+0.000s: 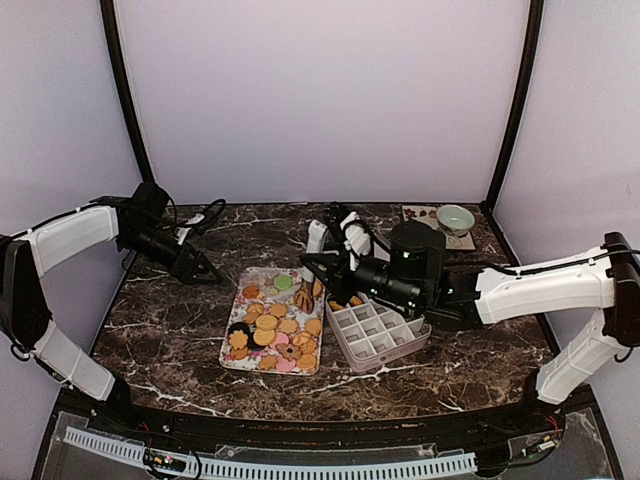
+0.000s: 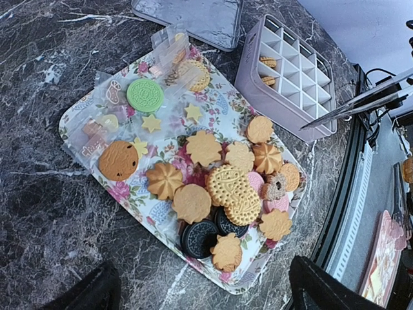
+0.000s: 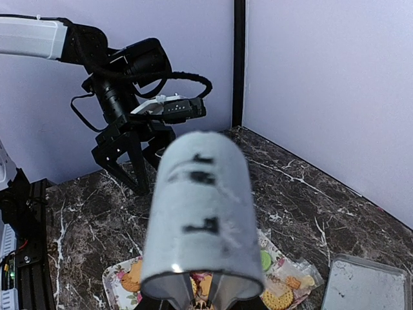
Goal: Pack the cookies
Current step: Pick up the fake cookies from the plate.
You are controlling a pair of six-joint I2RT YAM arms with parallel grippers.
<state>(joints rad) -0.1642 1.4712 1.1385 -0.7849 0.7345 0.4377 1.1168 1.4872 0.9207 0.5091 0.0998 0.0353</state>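
The cookies (image 1: 270, 328) lie heaped on a floral tray (image 1: 228, 352): tan, orange, pink, dark and one green; they also show in the left wrist view (image 2: 226, 187). A pinkish gridded box (image 1: 378, 332) stands right of the tray, with two cookies (image 2: 268, 71) in its far cells. My right gripper (image 1: 342, 272) is shut on metal tongs (image 2: 361, 103), whose taped handle (image 3: 200, 213) fills the right wrist view; their tips hang by the box's tray-side corner. My left gripper (image 1: 203, 270) is open and empty, above the table left of the tray's far end.
Clear wrappers (image 2: 103, 113) lie at the tray's far end. The box's grey lid (image 2: 193, 19) lies flat behind the box. A green bowl (image 1: 455, 217) sits on a mat at the back right. Purple walls close in three sides.
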